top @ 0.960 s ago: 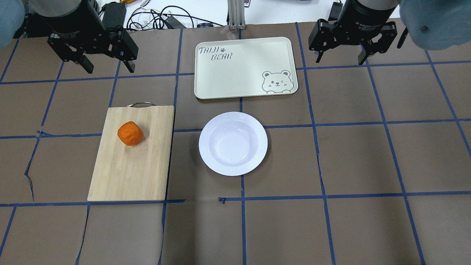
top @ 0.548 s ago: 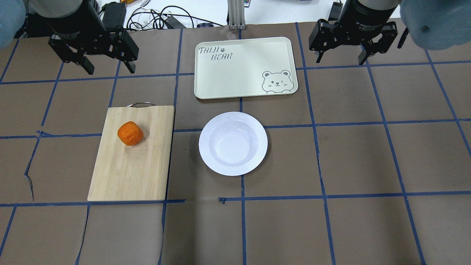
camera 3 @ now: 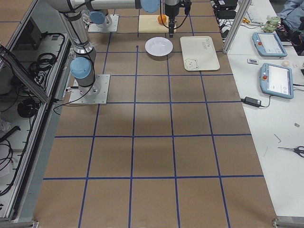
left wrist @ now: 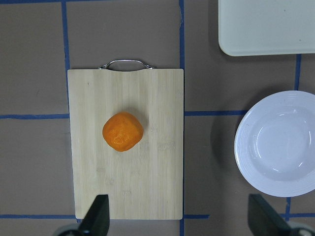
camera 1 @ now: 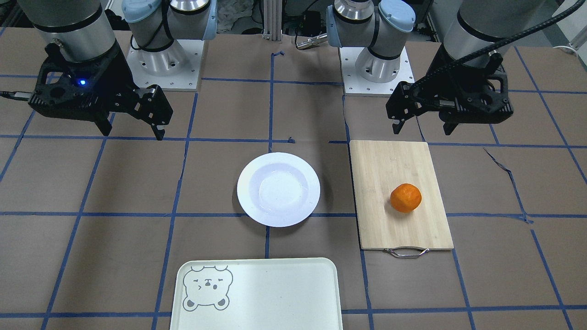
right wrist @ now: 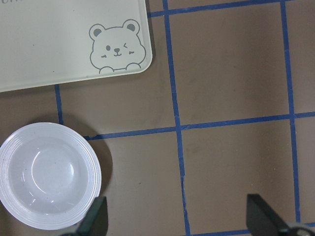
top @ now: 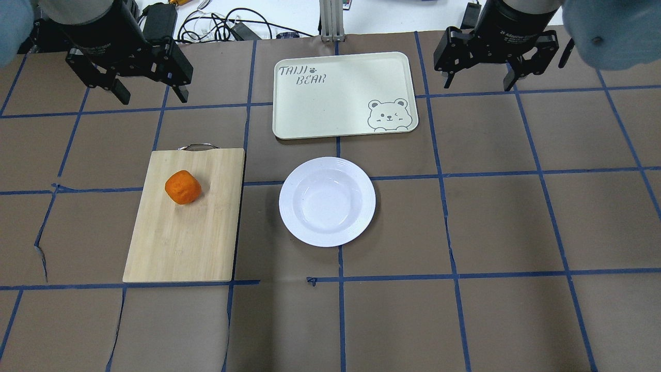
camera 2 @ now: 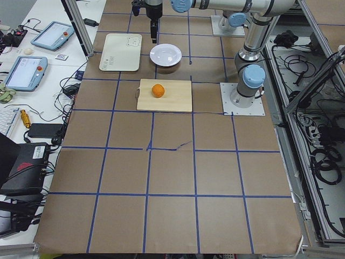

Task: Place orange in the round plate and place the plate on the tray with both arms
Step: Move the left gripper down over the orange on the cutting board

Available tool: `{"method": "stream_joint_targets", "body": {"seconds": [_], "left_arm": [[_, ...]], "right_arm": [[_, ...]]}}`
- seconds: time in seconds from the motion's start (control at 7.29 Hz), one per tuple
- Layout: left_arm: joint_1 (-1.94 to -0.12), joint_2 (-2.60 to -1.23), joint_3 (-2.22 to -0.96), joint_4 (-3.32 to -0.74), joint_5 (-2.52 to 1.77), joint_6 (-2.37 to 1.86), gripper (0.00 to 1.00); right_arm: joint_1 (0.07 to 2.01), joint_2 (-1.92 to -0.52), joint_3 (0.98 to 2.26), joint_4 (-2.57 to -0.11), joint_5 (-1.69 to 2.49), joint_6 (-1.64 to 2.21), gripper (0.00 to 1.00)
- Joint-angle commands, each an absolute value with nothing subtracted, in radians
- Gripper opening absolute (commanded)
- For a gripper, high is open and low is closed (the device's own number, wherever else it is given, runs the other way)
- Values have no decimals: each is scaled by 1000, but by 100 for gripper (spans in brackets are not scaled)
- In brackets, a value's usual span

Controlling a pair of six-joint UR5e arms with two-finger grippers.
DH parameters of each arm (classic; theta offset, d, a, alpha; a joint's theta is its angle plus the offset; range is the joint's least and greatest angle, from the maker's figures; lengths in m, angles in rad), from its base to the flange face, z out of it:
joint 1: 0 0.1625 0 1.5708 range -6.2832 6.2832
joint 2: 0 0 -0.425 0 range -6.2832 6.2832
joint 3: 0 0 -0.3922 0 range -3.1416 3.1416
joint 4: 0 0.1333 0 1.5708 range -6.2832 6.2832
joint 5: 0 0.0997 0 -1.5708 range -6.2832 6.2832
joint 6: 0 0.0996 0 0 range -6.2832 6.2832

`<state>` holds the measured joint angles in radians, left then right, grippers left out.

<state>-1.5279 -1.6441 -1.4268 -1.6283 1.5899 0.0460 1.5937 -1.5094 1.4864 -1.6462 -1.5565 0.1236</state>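
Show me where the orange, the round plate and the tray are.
orange (top: 183, 187): overhead exterior view, middle of the fruit.
round plate (top: 327, 202): overhead exterior view, its bare sunken centre.
tray (top: 338, 95): overhead exterior view, bare middle of its floor.

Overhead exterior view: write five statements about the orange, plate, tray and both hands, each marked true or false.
1. The small bright orange fruit lies on the light wooden cutting board. True.
2. The glossy white round plate sits on the pale cream rectangular tray. False: it rests on the brown table, apart from the tray.
3. The left hand is open and empty. True.
4. The right hand is shut on the plate. False: it is open, clear of it.
5. The plate holds nothing. True.
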Motion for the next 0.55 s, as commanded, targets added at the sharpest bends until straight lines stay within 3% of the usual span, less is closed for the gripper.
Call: {"method": "stream_joint_targets", "body": {"seconds": [0.0, 0.41], "left_arm": [[-1526, -1643, -1448, -1629, 1595, 58, 100], [-1513, -1673, -1460, -1618, 1592, 60, 100]], "right_arm": [[1595, -1509, 1486, -1646, -1555, 124, 100], [1594, -1509, 1486, -1646, -1555, 124, 100]]}}
